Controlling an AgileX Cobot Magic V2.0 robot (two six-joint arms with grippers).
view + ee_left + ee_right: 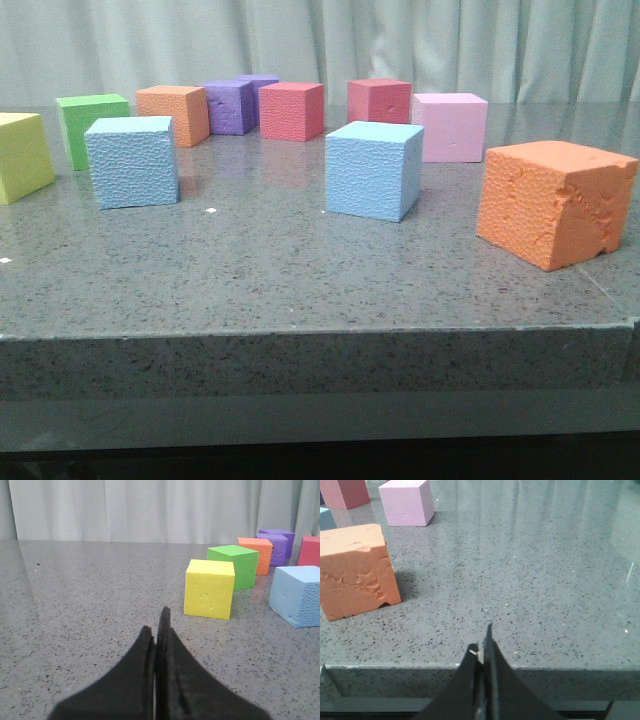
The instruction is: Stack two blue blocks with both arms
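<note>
Two light blue blocks stand apart on the grey stone table (300,290). One blue block (132,160) is at the left, the other blue block (373,169) near the middle. The left one also shows in the left wrist view (299,595), and a corner of the other shows in the right wrist view (325,517). My left gripper (156,625) is shut and empty, low over the table, well short of the yellow cube (209,588). My right gripper (483,639) is shut and empty at the table's front edge. Neither gripper shows in the front view.
Other cubes stand around: yellow (20,155), green (92,128), orange (175,113), two purple (232,105), two red (291,110), pink (452,126) and a large chipped orange cube (556,202) near the front right. The table's front edge (320,335) is close.
</note>
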